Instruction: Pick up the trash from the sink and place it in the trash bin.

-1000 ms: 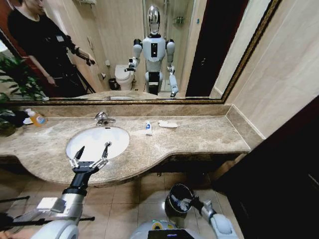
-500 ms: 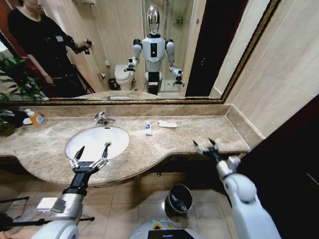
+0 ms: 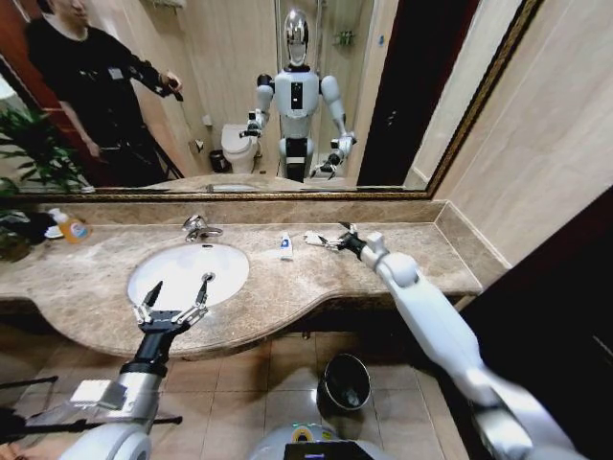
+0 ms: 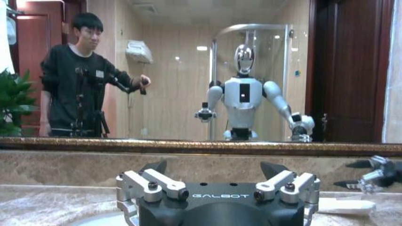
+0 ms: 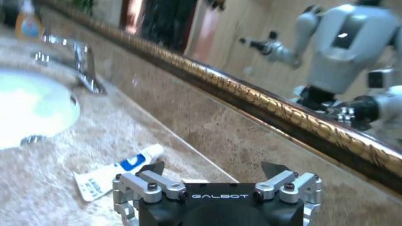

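White sink [image 3: 187, 271] bare; black trash bin [image 3: 346, 381] holds scraps; left fingers [image 3: 204, 288], right fingers [image 3: 332, 246] spread.

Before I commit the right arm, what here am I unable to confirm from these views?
- What lies in the trash bin: head view, too small and dark.
- White wrapper piece beside the right tool: head view too small to show contact; in the right wrist view the tool's body hides it.
- Print on the white tube: right wrist view, blurred.
- Sink bowl's near part: the open left tool covers it.
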Robot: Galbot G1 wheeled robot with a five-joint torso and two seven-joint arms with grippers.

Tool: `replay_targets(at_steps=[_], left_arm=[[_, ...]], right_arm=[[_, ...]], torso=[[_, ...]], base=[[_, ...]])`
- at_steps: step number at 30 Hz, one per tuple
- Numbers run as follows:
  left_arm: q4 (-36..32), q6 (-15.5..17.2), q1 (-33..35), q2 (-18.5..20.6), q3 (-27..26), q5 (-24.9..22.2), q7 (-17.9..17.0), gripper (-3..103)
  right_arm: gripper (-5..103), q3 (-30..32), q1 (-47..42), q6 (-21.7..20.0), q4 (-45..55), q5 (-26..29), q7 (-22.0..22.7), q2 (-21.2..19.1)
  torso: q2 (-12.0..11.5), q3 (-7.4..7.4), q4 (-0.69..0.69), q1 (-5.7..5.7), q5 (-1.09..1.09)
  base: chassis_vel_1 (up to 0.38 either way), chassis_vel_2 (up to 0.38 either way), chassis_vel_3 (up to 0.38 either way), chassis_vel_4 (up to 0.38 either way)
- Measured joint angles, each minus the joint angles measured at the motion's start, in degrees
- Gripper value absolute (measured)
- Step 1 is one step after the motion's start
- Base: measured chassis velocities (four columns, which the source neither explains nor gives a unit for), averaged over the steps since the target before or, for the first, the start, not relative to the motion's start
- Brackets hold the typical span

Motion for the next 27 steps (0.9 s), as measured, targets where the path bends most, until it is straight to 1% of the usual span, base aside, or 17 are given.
replay_targets(at_steps=[2, 3, 4, 5, 6, 7, 8, 10, 11, 13, 14, 15, 16, 20, 27], left_arm=[[0.00, 0.00, 0.00, 0.00, 0.00, 0.00, 0.01, 100], [0.00, 0.00, 0.00, 0.00, 0.00, 0.00, 0.02, 100], [0.00, 0.00, 0.00, 0.00, 0.00, 0.00, 0.02, 100], [0.00, 0.00, 0.00, 0.00, 0.00, 0.00, 0.01, 100], [0.00, 0.00, 0.00, 0.00, 0.00, 0.00, 0.01, 100], [0.00, 0.00, 0.00, 0.00, 0.00, 0.00, 0.01, 100], [0.00, 0.00, 0.00, 0.00, 0.00, 0.00, 0.01, 100], [0.00, 0.00, 0.00, 0.00, 0.00, 0.00, 0.01, 100], [0.00, 0.00, 0.00, 0.00, 0.00, 0.00, 0.01, 100], [0.00, 0.00, 0.00, 0.00, 0.00, 0.00, 0.00, 100], [0.00, 0.00, 0.00, 0.00, 0.00, 0.00, 0.00, 100], [0.00, 0.00, 0.00, 0.00, 0.00, 0.00, 0.00, 100], [0.00, 0.00, 0.00, 0.00, 0.00, 0.00, 0.01, 100], [0.00, 0.00, 0.00, 0.00, 0.00, 0.00, 0.00, 100], [0.00, 0.00, 0.00, 0.00, 0.00, 0.00, 0.01, 100]], right_arm=[[100, -2.92, 3.81, -2.36, -2.38, -0.45, -1.00, -0.20], [100, -4.94, 6.79, -4.64, -4.21, -0.55, -1.31, -0.12], [100, -4.94, 6.79, -4.64, -4.21, -0.55, -1.31, -0.12], [100, -6.23, 9.04, -7.95, -5.37, -0.35, -1.61, 0.12], [100, -7.66, 11.13, -12.31, -6.27, 0.08, -2.24, 0.39], [100, -7.66, 11.13, -12.31, -6.27, 0.08, -2.24, 0.39], [100, -8.73, 12.47, -15.36, -6.70, 0.41, -3.43, 0.43], [100, -11.45, 14.94, -19.33, -8.13, 1.85, -4.27, 0.41], [100, -11.45, 14.94, -19.33, -8.13, 1.85, -4.27, 0.41], [100, -13.63, 16.45, -21.30, -9.58, 3.37, -4.00, 0.56], [100, -13.63, 16.45, -21.30, -9.58, 3.37, -4.00, 0.56], [100, -15.07, 17.47, -22.45, -10.72, 4.21, -4.03, 0.77], [100, -15.69, 17.83, -22.66, -11.24, 4.44, -4.03, 0.91], [100, -18.89, 19.92, -22.74, -15.38, 4.49, -3.93, 2.37], [100, -21.95, 22.43, -22.88, -18.52, 3.89, -3.95, 3.42]], torso=[[0.00, -0.01, 0.00, 0.00, -0.01], [0.00, 0.00, 0.00, 0.00, 0.00], [0.00, 0.00, 0.00, 0.00, 0.00], [0.00, 0.00, 0.00, -0.01, -0.01], [0.00, -0.01, 0.00, -0.01, -0.01], [0.00, -0.01, 0.00, -0.01, -0.01], [0.00, -0.01, 0.00, -0.01, 0.00], [0.00, -0.01, 0.00, -0.01, -0.01], [0.00, -0.01, 0.00, -0.01, -0.01], [0.00, -0.01, 0.00, -0.01, 0.00], [0.00, -0.01, 0.00, -0.01, 0.00], [0.00, -0.01, 0.00, -0.01, 0.00], [0.01, -0.01, -0.01, -0.02, -0.01], [0.00, -0.01, 0.00, -0.01, 0.00], [0.01, -0.01, 0.00, -0.01, -0.01]], base=[[0.000, 0.000, 0.000, 0.000], [0.000, 0.000, 0.000, 0.000], [0.000, 0.000, 0.000, 0.000], [0.000, 0.000, 0.000, 0.000], [0.000, 0.000, 0.000, 0.000], [0.000, 0.000, 0.000, 0.000], [0.000, 0.000, 0.000, 0.000], [0.000, 0.000, 0.000, 0.000], [0.000, 0.000, 0.000, 0.000], [0.000, 0.000, 0.000, 0.000], [0.000, 0.000, 0.000, 0.000], [0.000, 0.000, 0.000, 0.000], [0.000, 0.000, 0.000, 0.000], [0.000, 0.000, 0.000, 0.000], [0.000, 0.000, 0.000, 0.000]])
